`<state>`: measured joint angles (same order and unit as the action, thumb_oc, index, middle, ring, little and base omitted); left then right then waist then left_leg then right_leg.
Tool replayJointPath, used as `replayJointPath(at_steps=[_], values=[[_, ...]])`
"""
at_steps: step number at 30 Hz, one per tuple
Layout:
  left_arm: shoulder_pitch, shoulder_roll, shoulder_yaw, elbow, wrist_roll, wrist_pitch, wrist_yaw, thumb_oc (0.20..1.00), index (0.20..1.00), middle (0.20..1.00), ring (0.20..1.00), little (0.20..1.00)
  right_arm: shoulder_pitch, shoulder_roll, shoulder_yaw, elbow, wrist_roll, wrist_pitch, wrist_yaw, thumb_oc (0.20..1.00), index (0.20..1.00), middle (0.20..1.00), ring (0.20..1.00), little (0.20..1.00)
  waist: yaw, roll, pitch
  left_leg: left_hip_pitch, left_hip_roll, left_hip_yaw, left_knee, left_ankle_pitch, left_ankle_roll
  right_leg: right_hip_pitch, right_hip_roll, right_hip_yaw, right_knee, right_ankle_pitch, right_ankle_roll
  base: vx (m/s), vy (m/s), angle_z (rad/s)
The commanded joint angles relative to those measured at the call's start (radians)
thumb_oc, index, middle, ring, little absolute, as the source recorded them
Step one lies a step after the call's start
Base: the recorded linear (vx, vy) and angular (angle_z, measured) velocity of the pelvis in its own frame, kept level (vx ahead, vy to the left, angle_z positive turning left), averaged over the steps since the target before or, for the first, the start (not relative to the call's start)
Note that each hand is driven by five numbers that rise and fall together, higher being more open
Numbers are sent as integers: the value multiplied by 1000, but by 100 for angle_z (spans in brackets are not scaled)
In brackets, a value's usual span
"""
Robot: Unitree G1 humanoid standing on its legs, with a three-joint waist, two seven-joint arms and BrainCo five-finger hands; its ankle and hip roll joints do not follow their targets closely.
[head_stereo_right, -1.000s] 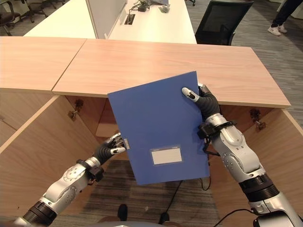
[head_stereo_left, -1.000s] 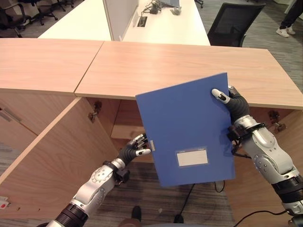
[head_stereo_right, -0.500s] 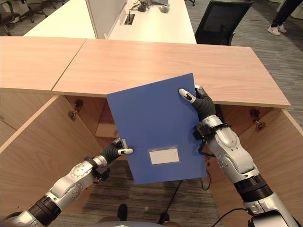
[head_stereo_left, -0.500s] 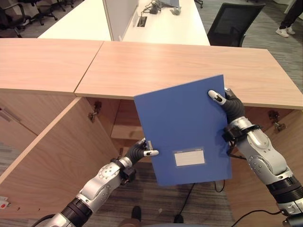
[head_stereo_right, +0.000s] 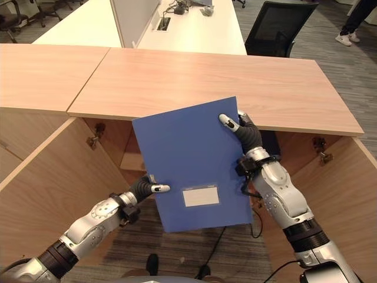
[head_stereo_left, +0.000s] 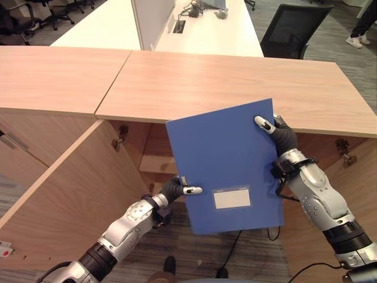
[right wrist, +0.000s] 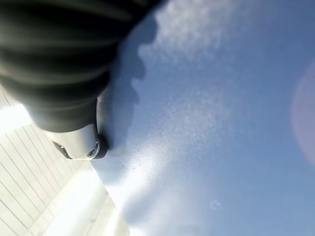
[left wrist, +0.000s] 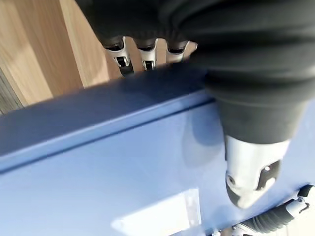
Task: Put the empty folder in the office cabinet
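Flat blue plastic folder (head_stereo_left: 221, 168) with a white label, held in the air before the open wooden office cabinet (head_stereo_left: 147, 150), not yet inside: insertion left. Left hand (head_stereo_left: 177, 190) is open around its lower left edge, thumb on the front, fingers (left wrist: 120, 54) behind. Right hand (head_stereo_right: 242, 131) grips the top right corner, thumb on the front. Long axis near upright, top tilted toward the cabinet, label low. Wooden surface (head_stereo_left: 235, 82) beyond.

Office background beyond the wooden counter

A white desk (head_stereo_left: 194, 29) with a divider panel (head_stereo_left: 150, 17) stands behind; a black office chair (head_stereo_left: 293, 36) sits to its right, more chairs (head_stereo_left: 29, 15) far left, a person's shoes (head_stereo_left: 357, 41) top right.
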<state>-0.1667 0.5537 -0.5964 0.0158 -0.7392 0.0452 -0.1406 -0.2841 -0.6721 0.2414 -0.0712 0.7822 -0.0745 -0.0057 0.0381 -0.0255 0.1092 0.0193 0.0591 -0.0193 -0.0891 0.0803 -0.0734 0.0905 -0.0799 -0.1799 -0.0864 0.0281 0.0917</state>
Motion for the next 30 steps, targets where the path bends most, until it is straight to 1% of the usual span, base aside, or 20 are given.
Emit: replayJointPath(at_steps=[1,9,18,21,22,23,24,30], values=[[-101,-31,-32,-28,-23,-39,-4,1000,1000,1000,1000,1000,-98,35,23,-47,4,-47,6,200,200,200,200,200,18,-19,-35,22,41,58,2,-62,-38,-67,-74,-3,93,-20,90,0,0,0],[-110,-78,-14,-4,-29,-48,26,1000,1000,1000,1000,1000,-82,85,39,-41,-16,-38,9,200,200,200,200,200,18,-20,-37,25,40,57,2,-63,-36,-63,-74,-2,92,-20,88,0,0,0],[-98,-142,-7,48,-47,-40,48,1000,1000,1000,1000,1000,-92,152,77,-40,-28,-27,15,200,200,200,200,200,20,-21,-38,28,40,57,2,-61,-35,-63,-73,-4,93,-18,85,0,0,0],[-93,-144,-4,44,-46,-38,51,1000,1000,1000,1000,1000,-82,160,76,-39,-33,-21,17,200,200,200,200,200,19,-21,-40,28,41,56,2,-61,-35,-63,-74,-6,92,-18,84,0,0,0],[-92,-145,-3,45,-44,-37,51,815,815,815,815,815,-79,164,76,-37,-35,-20,18,200,200,200,200,200,19,-22,-40,29,41,56,2,-62,-35,-63,-74,-6,92,-18,84,0,0,0],[-90,-145,-2,45,-44,-37,50,363,363,363,363,363,-77,165,76,-37,-36,-20,18,200,200,200,200,200,20,-22,-40,29,41,57,2,-62,-35,-63,-74,-6,91,-18,84,0,0,0],[-92,-146,0,47,-42,-37,51,200,200,200,200,200,-75,167,75,-35,-36,-21,18,200,200,200,200,200,20,-23,-40,28,42,56,2,-62,-35,-62,-74,-6,91,-18,84,0,0,0],[-70,-154,24,49,-23,-41,58,200,200,200,200,200,-66,177,60,-29,-48,-21,14,200,200,200,200,200,24,-24,-42,28,40,59,2,-62,-36,-57,-71,-9,84,-15,83,0,0,0]])
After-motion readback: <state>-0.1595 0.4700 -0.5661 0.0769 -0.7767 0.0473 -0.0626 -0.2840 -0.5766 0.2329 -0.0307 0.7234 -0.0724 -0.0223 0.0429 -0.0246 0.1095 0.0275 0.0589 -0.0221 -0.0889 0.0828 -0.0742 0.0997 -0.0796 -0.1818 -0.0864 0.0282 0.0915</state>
